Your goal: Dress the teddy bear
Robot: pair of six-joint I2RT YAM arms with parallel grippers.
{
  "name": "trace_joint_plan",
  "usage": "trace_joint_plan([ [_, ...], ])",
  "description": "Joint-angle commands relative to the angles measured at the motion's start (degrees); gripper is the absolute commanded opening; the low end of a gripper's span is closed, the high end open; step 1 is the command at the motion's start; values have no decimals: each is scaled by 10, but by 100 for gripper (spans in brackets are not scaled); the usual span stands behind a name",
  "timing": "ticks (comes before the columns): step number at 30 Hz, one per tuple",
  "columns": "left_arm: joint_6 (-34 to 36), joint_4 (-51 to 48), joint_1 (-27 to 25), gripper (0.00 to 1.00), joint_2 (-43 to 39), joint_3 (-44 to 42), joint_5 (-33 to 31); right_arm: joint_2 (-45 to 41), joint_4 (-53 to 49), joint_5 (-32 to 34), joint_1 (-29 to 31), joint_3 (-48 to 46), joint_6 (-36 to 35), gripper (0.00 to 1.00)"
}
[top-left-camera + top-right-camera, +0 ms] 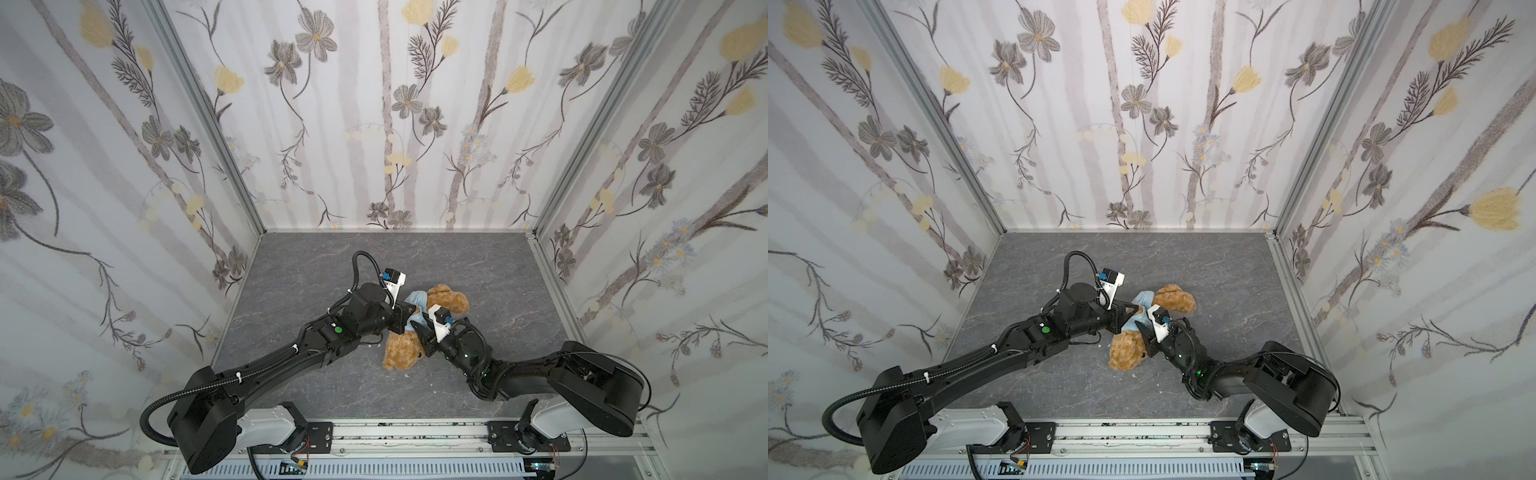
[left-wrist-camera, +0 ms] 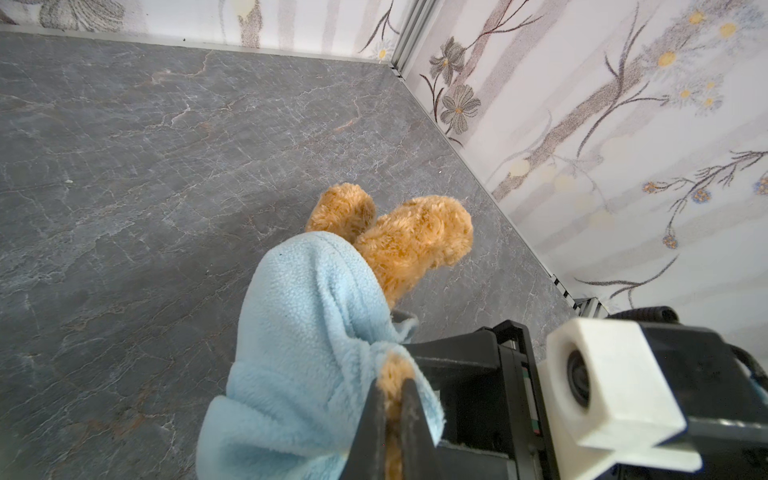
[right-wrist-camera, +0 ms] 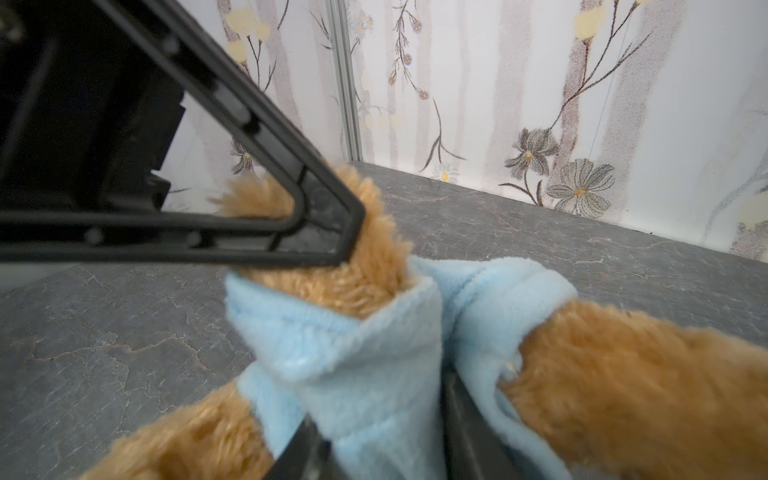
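The golden-brown teddy bear [image 1: 401, 353] lies mid-table in both top views, head toward the front, legs [image 2: 415, 237] toward the back. A light-blue fleece top [image 2: 307, 332] wraps its torso [image 1: 415, 302]. My left gripper [image 2: 390, 386] is shut on a furry paw that pokes out of a sleeve of the top. In the right wrist view that paw [image 3: 365, 270] sits under the left gripper's black finger [image 3: 249, 232]. My right gripper [image 3: 378, 403] is opening around the sleeve's blue fleece just below the cuff. Both grippers meet over the bear's chest [image 1: 1136, 320].
The grey marbled table [image 1: 498, 282] is boxed in by floral-papered walls [image 1: 374, 124] on three sides. Both arms' bases sit on the rail [image 1: 407, 436] at the front edge. Open table surface lies behind and to both sides of the bear.
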Motion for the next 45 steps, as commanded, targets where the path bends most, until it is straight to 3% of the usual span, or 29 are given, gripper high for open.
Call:
trace_joint_plan([
  [1,26,87,3,0,-11,7,-27,-42,-150,48,-1,-6,-8,49],
  [4,31,87,2,0,-3,3,-14,-110,-150,-8,-2,-12,-29,67],
  [6,32,87,1,0,1,1,-4,-144,-159,-37,-2,-5,-41,71],
  [16,27,89,-6,0,2,-1,5,-160,-141,-46,-2,12,-66,61],
  [28,34,89,-13,0,15,3,29,-160,-77,-19,-10,11,-111,68],
  [34,50,89,-15,0,26,11,85,-103,-46,-121,-46,31,-144,59],
  [37,53,90,-16,0,32,21,118,-66,-35,-150,-77,37,-128,48],
  [41,46,106,-11,0,28,35,149,11,5,-125,-87,11,-84,37],
  [45,29,113,9,0,19,42,163,53,46,-68,-86,-24,-22,34],
])
